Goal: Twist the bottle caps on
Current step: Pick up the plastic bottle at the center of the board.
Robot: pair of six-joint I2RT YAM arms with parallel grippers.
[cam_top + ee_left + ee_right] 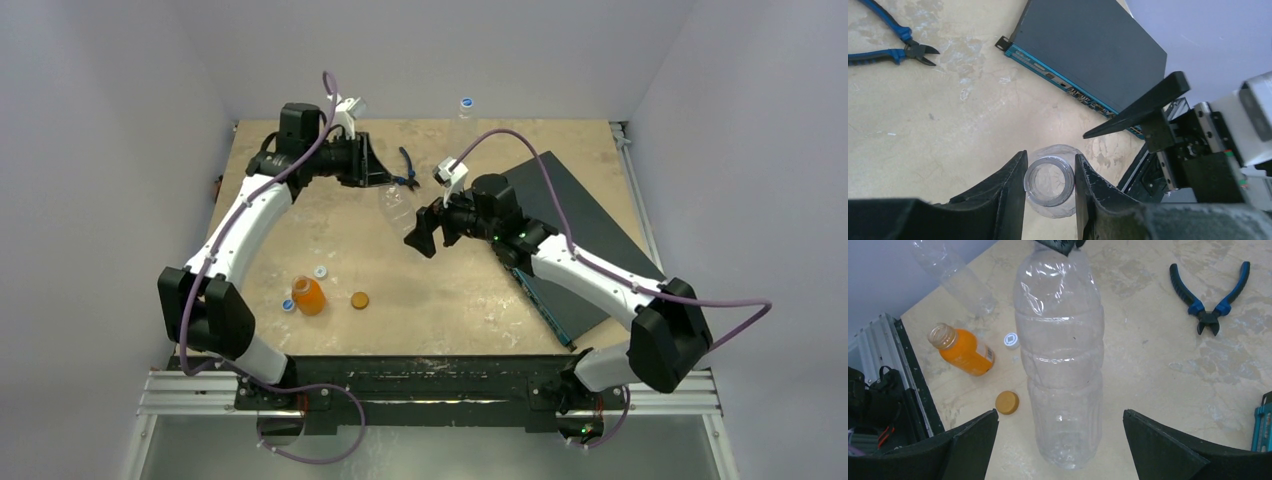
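My left gripper (1049,175) is shut on the open neck of a tall clear bottle (1049,181), which has no cap on it. In the top view this bottle (396,203) is held in the air over mid-table below the left gripper (378,172). My right gripper (1059,415) is open, its fingers wide apart on either side of the bottle's (1060,355) lower body without touching it. A squat orange bottle (963,351) stands uncapped at the front left. Near it sit an orange-brown cap (1007,402), a whitish cap (1011,340) and a blue cap (288,306).
Blue-handled pliers (408,165) lie at the back of the table. A dark flat box with a teal edge (570,230) lies under my right arm. Another clear bottle with a blue cap (466,103) stands at the back wall. A further clear bottle (955,275) stands beyond the orange one.
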